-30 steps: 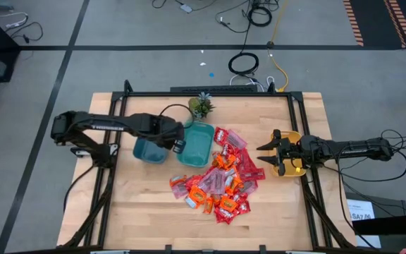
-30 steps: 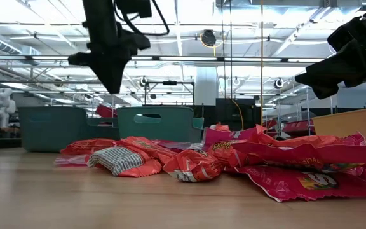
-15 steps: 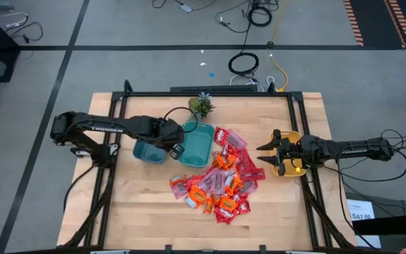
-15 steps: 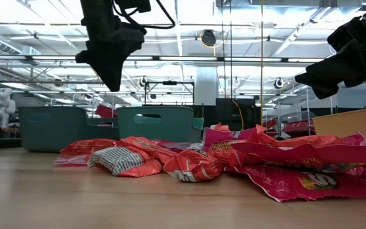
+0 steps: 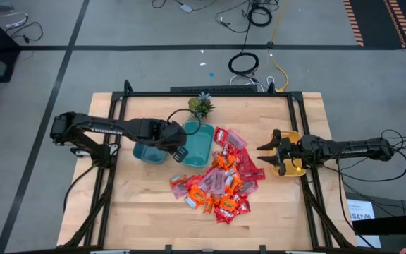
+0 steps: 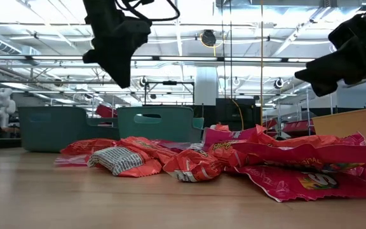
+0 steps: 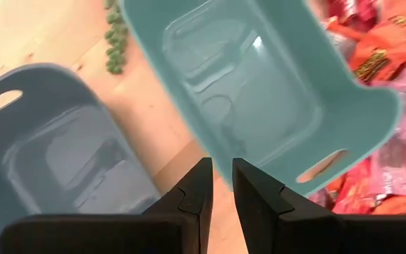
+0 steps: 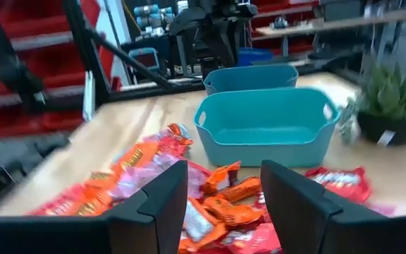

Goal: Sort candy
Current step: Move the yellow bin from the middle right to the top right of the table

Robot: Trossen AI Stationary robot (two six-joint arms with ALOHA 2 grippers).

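Observation:
The candy [image 5: 220,180] lies in a heap of red, orange and pink wrappers on the wooden table, right of centre. My left gripper [image 5: 180,152] hangs above the gap between a teal bowl [image 5: 197,144] and a darker blue bowl [image 5: 149,150], pointing steeply down. Its fingers [image 7: 222,187] stand a narrow slit apart with nothing between them. My right gripper [image 5: 265,156] waits level at the table's right side, over a yellow bowl [image 5: 293,166]. It is open and empty, facing the candy [image 8: 210,204] and the teal bowl [image 8: 266,127].
A small green plant [image 5: 201,106] stands at the far edge behind the teal bowl. Both bowls [image 7: 259,92] [image 7: 62,155] sit side by side, their insides showing no candy. Bare wood lies along the near edge and at the near left.
My left gripper has rolled about its own pointing line while staying above the two bowls; its fingers keep the same narrow gap. The candy and the bowls lie as before.

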